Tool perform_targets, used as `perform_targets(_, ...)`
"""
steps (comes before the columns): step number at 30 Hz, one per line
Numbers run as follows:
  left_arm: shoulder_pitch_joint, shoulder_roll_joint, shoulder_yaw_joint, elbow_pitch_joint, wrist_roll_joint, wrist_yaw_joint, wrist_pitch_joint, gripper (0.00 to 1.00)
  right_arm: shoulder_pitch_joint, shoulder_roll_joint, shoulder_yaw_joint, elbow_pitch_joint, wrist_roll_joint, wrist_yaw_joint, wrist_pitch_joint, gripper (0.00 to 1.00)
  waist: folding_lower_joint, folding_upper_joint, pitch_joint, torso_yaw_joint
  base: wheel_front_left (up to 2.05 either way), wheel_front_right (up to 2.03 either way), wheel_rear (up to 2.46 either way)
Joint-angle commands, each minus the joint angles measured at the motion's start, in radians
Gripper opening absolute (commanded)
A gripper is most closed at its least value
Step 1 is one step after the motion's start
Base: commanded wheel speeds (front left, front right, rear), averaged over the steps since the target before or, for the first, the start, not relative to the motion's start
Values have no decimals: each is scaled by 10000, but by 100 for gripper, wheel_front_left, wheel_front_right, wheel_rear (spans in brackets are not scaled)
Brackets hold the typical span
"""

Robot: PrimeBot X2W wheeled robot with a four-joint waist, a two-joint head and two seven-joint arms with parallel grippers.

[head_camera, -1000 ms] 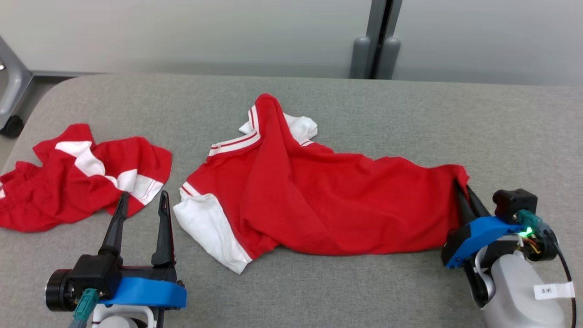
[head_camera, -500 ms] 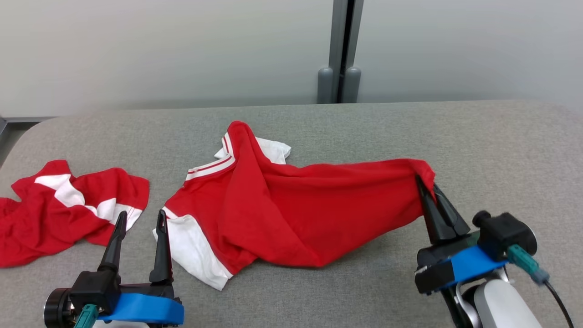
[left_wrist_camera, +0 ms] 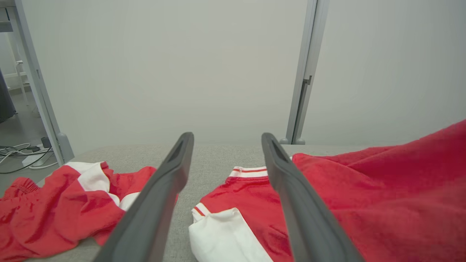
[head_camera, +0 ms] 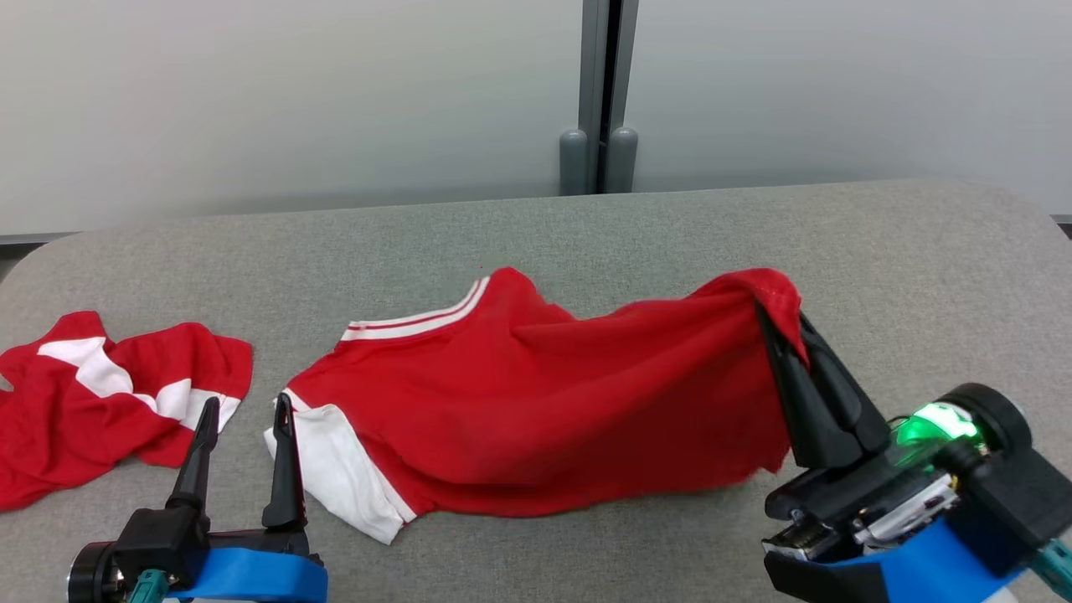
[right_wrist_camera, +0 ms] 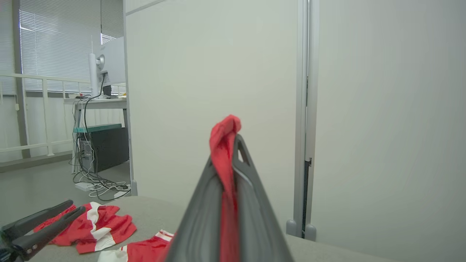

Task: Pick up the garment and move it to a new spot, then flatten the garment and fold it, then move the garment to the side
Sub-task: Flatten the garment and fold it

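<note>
Right hand, clamped on a corner of the shirt at frame right, holds it lifted; its long axis runs left across the worktop to a white sleeve just beside the wide-open left hand.

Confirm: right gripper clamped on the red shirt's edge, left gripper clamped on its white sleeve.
Wrong on the left gripper: it stands open near the white sleeve, gripping nothing, as the left wrist view shows. The right gripper does clamp the red shirt.
</note>
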Motion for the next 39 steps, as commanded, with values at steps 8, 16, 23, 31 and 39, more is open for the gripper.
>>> perform_targets(8,-107,-17,-17,-59,-47,-11,-29,100,228,-84,-329,-1384,-139,1,847,0,0,0,118,-51,0,0,0)
perform_targets(16,-194,-26,-43,-54,-102,-12,-29,100,278,30,-609,-1068,-147,1,752,0,0,0,250,48,0,0,0)
perform_targets(23,-353,-31,-70,-115,-121,-12,-29,100,-268,-235,-1154,-126,-387,1,346,0,0,0,480,197,0,0,0)
perform_targets(31,-758,-37,-219,-102,-175,-12,-29,100,-1787,-942,-1883,2546,-733,1,-422,0,0,0,1061,520,0,0,0)
perform_targets(39,-1220,-34,-483,-61,-356,-12,-29,100,-3933,-1690,-2557,5852,-955,1,-908,0,0,0,1710,1156,0,0,0)
